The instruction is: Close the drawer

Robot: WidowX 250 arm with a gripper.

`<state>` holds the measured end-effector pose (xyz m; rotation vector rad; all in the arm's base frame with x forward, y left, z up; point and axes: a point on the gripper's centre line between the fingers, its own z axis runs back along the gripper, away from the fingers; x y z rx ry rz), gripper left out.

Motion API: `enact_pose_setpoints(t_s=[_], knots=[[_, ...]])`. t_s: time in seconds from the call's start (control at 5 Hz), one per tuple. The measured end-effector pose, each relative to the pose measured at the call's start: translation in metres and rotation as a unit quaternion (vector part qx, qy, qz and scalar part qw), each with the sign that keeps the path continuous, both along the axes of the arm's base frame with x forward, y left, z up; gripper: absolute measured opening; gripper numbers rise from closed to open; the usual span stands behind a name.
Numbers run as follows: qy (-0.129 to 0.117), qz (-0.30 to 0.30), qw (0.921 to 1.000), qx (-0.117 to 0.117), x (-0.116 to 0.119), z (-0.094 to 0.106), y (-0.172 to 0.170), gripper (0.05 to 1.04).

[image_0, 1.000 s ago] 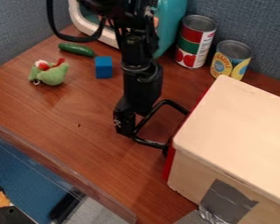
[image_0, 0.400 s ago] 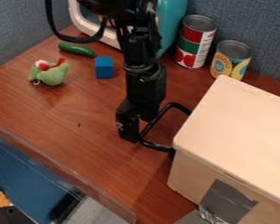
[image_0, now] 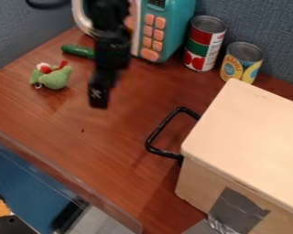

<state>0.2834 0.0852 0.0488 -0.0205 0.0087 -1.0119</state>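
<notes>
Over the tabletop (image_0: 57, 123), can't tell wide jaws from narrow on the blurred gripper (image_0: 99, 101); see cucumber (image_0: 77, 50) part-hidden, drawer box (image_0: 253, 132) cut off, wood between gripper and handle (image_0: 164, 153).

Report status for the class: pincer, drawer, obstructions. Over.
Pincer off the black handle, above the table. Drawer looks shut inside the box. Nothing seen touching the handle.

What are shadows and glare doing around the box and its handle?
Camera view: the box's lid is brightly lit, its near side dimmer; a faint, soft shadow lies on the table by the handle; small bright glints sit on the crinkled foil at the bottom edge.
</notes>
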Motion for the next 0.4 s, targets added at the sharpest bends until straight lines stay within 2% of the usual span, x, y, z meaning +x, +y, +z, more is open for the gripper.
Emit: enact_pose_setpoints(t_s=[0.2,0.4], knots=[[0.008,0.111,0.993,0.039,-0.011,0.013,0.048,1.001],[0.004,0.173,0.9835,0.054,-0.021,0.038,0.078,1.001]])
